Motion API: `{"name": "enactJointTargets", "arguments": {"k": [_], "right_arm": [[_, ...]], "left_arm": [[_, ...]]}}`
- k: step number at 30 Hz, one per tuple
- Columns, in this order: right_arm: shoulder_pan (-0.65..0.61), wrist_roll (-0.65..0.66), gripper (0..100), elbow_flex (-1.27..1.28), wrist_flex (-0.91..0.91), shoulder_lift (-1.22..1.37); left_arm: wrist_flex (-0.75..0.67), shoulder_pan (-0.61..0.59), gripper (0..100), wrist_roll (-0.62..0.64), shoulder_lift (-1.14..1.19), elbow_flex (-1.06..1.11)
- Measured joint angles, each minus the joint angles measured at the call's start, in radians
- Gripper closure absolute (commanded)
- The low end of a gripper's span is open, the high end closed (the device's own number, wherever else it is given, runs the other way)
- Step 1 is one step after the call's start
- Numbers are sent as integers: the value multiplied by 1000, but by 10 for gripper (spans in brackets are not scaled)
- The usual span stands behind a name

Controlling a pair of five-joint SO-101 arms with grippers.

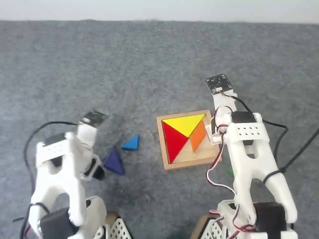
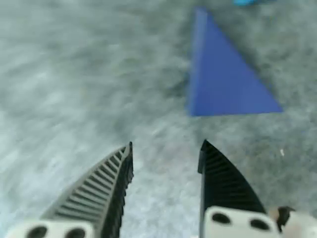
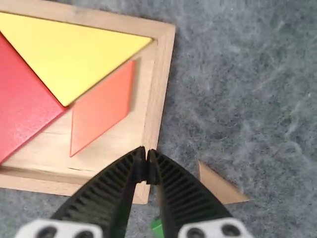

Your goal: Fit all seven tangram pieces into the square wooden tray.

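Hovering left fingers [image 2: 106, 191], apart, near blue triangle [image 2: 223, 74].

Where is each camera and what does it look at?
High view: fixed above, facing down at the table; left arm and right arm show.
Left wrist view: on left arm, facing the blue triangle; open left gripper shows.
Right wrist view: on right arm, facing the tray; shut right gripper shows.
Shared: the tray, high and right wrist.
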Motion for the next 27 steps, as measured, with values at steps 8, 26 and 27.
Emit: {"name": "enactJointTargets", "arguments": {"k": [8,26,27], "right_arm": [[0,0,990,0,-6,0],[0,0,990,0,-9,0],[0,0,990,0,-9,0]], "left_arm": [[-83,178,794,192,-11,11],[-262,511,790,554,-12,-49],[-276,511,790,572,-12,-60]]}}
